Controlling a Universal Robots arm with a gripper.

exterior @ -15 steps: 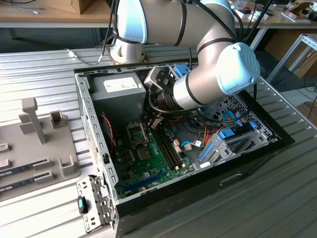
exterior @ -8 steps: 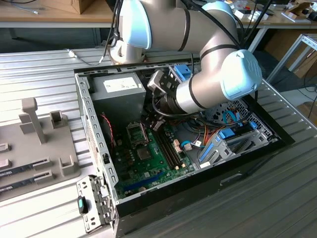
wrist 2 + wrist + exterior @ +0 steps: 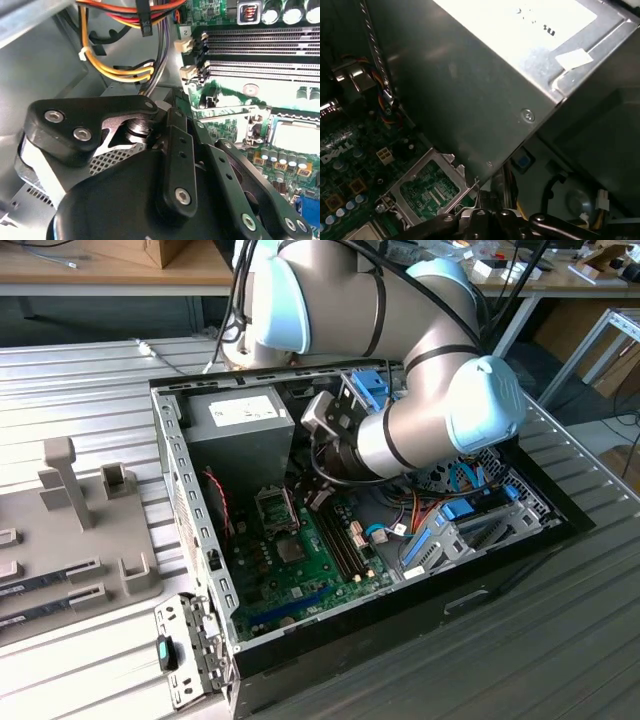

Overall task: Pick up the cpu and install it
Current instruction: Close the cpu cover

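**CPU INSTALL: CHIP APPARENTLY IN SOCKET, FRAME NOT YET CLOSED**

Progress: Judging the pick-up and placing as likely done. Noting a pale, flat silver square, taken to be the cpu (image 3: 299, 134), lying inside the socket on the motherboard (image 3: 280, 165). Treating this as probable only, since glare is washing out its surface. Finding the socket frame (image 3: 427, 184) swung open, with green board showing through its window. Counting the clamping as left to do.

Position: Working deep inside the computer case (image 3: 190, 502), which is resting on the ribbed tabletop (image 3: 80, 380). Observing the arm (image 3: 420, 415) reaching down from above, in the exterior view.

Fingers: Seeing mainly the black linkages of the fingers (image 3: 176, 150) in both wrist views, with the tips partly hidden behind the gripper's own body. Being clenched shut. Seeing nothing carried and no contact with anything.

Surroundings relative to the fingers:
- Finding the socket and cpu near, just off to one side and apart.
- Finding the open frame just ahead, close but not visibly touching.
- Finding the power supply (image 3: 470, 80) looming directly beyond.
- Finding the yellow and orange cables (image 3: 115, 70) trailing past on the side away from the socket.
- Finding the memory slots (image 3: 260, 70) running further out on the socket side.
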